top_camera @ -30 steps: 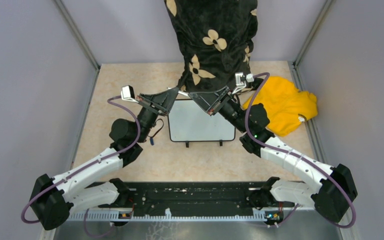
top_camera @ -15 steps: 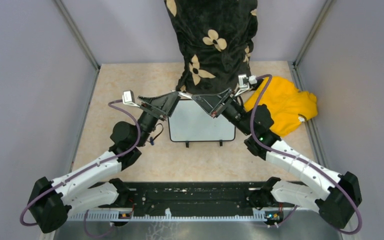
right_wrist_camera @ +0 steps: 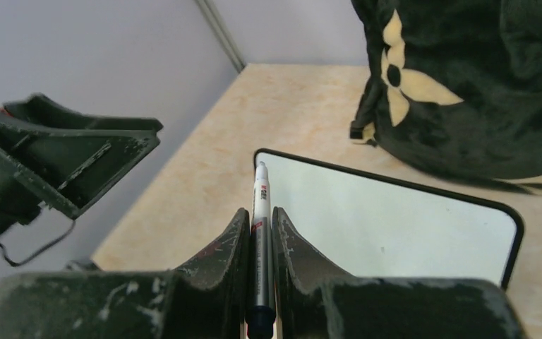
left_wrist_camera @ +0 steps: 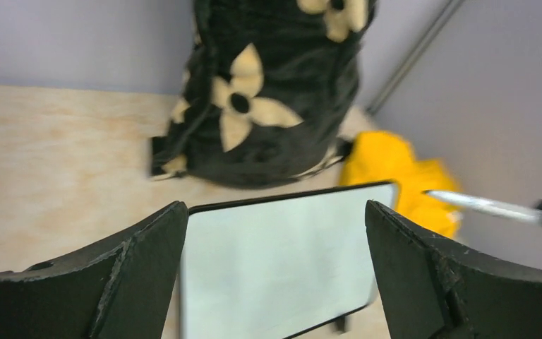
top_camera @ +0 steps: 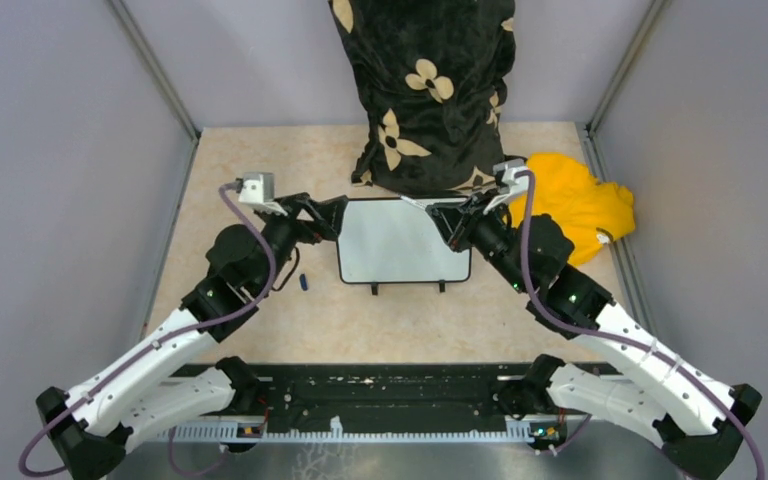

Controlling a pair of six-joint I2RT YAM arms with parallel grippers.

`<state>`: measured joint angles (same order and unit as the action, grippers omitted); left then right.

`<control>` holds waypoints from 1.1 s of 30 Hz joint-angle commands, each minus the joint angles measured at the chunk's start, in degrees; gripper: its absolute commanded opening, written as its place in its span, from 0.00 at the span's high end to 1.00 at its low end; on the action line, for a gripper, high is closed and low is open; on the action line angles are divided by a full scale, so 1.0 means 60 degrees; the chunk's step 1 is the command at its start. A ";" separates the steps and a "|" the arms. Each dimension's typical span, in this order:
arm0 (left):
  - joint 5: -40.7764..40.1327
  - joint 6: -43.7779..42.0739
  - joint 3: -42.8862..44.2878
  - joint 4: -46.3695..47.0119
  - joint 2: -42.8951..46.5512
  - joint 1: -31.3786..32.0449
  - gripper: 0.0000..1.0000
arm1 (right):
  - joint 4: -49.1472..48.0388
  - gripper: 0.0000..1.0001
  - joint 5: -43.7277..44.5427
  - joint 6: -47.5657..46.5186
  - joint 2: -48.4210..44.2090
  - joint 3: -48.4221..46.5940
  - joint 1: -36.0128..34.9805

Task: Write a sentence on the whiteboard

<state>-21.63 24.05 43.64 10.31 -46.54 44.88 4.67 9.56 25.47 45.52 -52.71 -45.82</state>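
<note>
Left arm and right arm stretched forward, wrists turned inward.
Left black two-finger gripper gapes wide; right gripper pinches white marker pen.

We can read no text or number in any view; the marker, low in the middle of the right wrist view, bears small red print too blurred to make out.

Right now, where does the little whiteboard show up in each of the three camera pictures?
Top external: the whiteboard sits at the centre of the picture.
Left wrist: lower centre, running off the bottom edge.
Right wrist: right of centre, beyond the marker.
Shared landmark: the black flowered bag, behind its far edge in every view.
</note>
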 commanded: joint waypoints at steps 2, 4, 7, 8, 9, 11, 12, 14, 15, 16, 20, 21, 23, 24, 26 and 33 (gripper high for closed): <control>-0.1108 -0.3739 0.0914 -0.2197 -0.0977 0.0016 0.01 | 0.0914 1.00 0.3473 -0.2430 0.0691 -0.0870 -0.2126; -0.1363 -0.4225 0.1016 -0.2105 -0.1351 0.0013 0.01 | 0.0787 1.00 0.4302 -0.2791 0.1076 -0.0942 -0.2734; -0.1342 -0.4605 0.1000 -0.1808 -0.1693 -0.0009 0.01 | 0.0540 1.00 0.4685 -0.2730 0.1400 -0.0828 -0.2983; -0.1289 -0.4633 0.0950 -0.1657 -0.1757 -0.0010 0.01 | 0.0420 1.00 0.4715 -0.2641 0.1444 -0.0741 -0.2996; -0.1264 -0.4623 0.0883 -0.1448 -0.1803 -0.0010 0.01 | 0.0298 1.00 0.4769 -0.2566 0.1478 -0.0635 -0.3028; -0.1367 -0.4517 0.0770 -0.1227 -0.1854 -0.0010 0.01 | 0.0131 1.00 0.4994 -0.2471 0.1557 -0.0472 -0.3126; -0.1474 -0.4419 0.0756 -0.1200 -0.1852 -0.0010 0.01 | 0.0098 1.00 0.5129 -0.2427 0.1606 -0.0436 -0.3186; -0.1896 -0.4300 0.0677 -0.1061 -0.1784 -0.0010 0.01 | 0.0029 1.00 0.5346 -0.2447 0.1716 -0.0408 -0.3330; -0.2098 -0.4276 0.0585 -0.0909 -0.1697 -0.0010 0.01 | -0.0041 1.00 0.5476 -0.2519 0.1789 -0.0388 -0.3451; -0.2308 -0.4273 0.0470 -0.0683 -0.1620 -0.0010 0.01 | -0.0175 1.00 0.5704 -0.2627 0.1857 -0.0369 -0.3627; -0.2671 -0.4363 0.0013 0.0313 -0.1258 -0.0013 0.01 | -0.0864 1.00 0.7436 -0.3310 0.2449 -0.0516 -0.4630; -0.2587 -0.4443 -0.0036 0.0505 -0.1239 -0.0018 0.01 | -0.1158 1.00 0.7619 -0.3506 0.2686 -0.0555 -0.4778; -0.2303 -0.4772 -0.0086 0.0909 -0.1300 -0.0032 0.01 | -0.1599 1.00 0.7752 -0.3831 0.2965 -0.0602 -0.5018; -0.2281 -0.5036 -0.0098 0.1050 -0.1338 -0.0046 0.01 | -0.1761 1.00 0.7726 -0.3903 0.3064 -0.0597 -0.5068; -0.2314 -0.5132 -0.0116 0.1226 -0.1361 -0.0352 0.01 | -0.1932 1.00 0.7465 -0.3845 0.3157 -0.0538 -0.5078; 0.1933 -0.2188 -0.0259 0.0435 -0.1098 -0.3129 0.01 | -0.2329 1.00 0.7423 -0.3356 0.3078 -0.0097 -0.5079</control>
<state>-24.38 2.24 43.33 12.43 -54.72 29.91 -4.84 52.73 4.10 65.30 -54.39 -75.96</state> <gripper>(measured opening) 0.987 0.128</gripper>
